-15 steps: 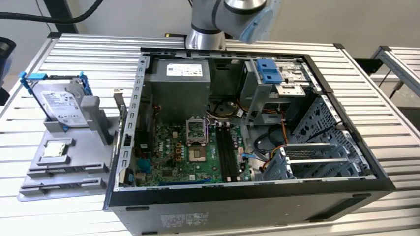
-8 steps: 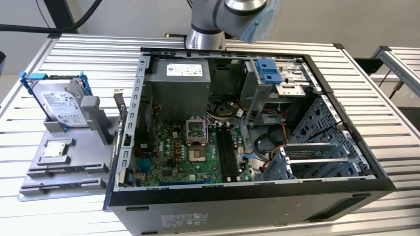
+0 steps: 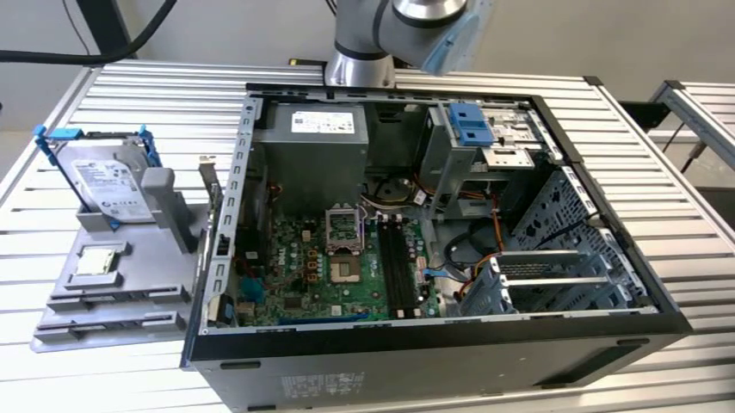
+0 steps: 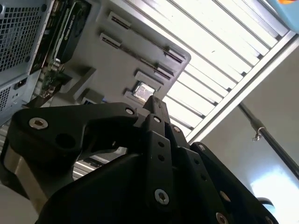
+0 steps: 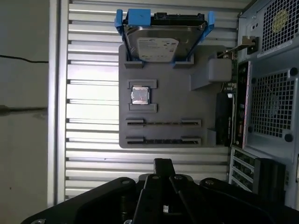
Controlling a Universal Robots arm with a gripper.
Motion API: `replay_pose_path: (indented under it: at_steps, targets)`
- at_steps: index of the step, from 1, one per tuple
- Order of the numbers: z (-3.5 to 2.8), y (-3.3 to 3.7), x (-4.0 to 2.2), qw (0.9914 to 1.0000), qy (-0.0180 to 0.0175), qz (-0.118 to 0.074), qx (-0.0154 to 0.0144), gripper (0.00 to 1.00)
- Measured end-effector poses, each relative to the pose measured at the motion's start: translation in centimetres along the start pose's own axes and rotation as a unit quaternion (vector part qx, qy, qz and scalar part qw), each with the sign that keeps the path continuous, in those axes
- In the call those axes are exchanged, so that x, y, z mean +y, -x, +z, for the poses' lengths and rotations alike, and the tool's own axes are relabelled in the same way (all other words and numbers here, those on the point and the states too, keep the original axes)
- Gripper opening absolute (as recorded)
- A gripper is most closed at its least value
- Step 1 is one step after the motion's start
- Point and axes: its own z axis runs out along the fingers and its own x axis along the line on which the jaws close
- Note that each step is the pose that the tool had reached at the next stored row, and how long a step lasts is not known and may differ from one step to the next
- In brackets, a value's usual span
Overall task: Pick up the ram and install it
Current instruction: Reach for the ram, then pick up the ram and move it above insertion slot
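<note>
Black angular tool (image 5: 162,164) above ribbed table (image 5: 93,93).

Grey holder tray (image 5: 177,102) on slatted table (image 5: 93,70), hard drive (image 5: 161,42), processor chip (image 5: 140,95), gripper (image 5: 162,163), computer case (image 5: 271,93)

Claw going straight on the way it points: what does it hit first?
Probably the gray parts holder, at its nearest long slot: in the first wrist view the claw tip aims there. Depth is unclear, so the slatted table might come first.
</note>
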Motion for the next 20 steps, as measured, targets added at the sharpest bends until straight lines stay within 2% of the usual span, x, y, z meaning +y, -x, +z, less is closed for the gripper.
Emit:
replay_pose_path:
  at_steps: [16,20]
  targets:
    - [0.00,-0.03,-0.01,1.00000,0.0000,-0.002,-0.0011,0.00]
    - [0.00,-0.04,0.00,0.99977,0.0007,-0.021,-0.0001,0.00]
